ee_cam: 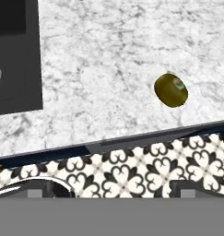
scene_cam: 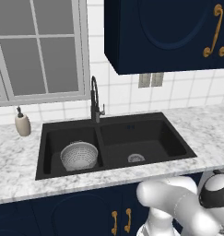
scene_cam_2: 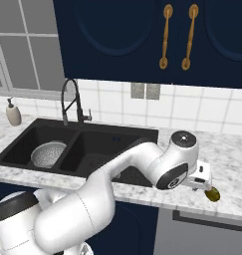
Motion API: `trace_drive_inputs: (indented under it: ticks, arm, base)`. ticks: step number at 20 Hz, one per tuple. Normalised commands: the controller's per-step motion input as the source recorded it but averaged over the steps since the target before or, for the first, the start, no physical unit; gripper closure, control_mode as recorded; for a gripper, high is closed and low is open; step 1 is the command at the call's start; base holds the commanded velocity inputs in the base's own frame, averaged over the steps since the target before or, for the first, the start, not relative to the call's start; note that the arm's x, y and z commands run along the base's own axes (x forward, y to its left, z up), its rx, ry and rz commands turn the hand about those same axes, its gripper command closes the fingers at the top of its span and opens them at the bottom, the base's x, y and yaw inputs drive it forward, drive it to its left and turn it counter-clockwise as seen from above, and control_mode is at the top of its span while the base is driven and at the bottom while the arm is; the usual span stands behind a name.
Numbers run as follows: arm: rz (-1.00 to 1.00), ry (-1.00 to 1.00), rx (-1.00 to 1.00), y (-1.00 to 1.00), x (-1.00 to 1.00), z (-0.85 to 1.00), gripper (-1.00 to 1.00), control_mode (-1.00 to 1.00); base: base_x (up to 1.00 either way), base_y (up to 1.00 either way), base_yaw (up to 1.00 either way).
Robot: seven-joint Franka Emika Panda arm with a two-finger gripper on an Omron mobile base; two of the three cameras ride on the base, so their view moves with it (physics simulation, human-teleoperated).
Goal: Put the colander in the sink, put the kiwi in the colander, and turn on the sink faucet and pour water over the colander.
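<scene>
Colander (scene_cam: 79, 155) sits in sink's (scene_cam: 175, 152) left basin (kiwi (ee_cam: 171, 90) on counter (ee_cam: 109, 55)).

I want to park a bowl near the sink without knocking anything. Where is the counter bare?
Bare marble lies between the sink and the kiwi, and along the front edge before the basins. The left counter is free beyond the soap dispenser. The left basin is crowded by the colander; the right basin is free.
</scene>
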Motion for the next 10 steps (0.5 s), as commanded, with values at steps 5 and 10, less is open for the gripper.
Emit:
trace_drive_inputs:
  ticks: [5, 10]
  arm:
    - [0.00, 0.01, 0.00, -0.45, 0.09, 0.00, -1.00, -1.00]
    - [0.01, 0.01, 0.00, -0.36, 0.22, 0.00, -1.00, -1.00]
  base:
    - [0.00, 0.00, 0.00]
    - [0.00, 0.00, 0.00]
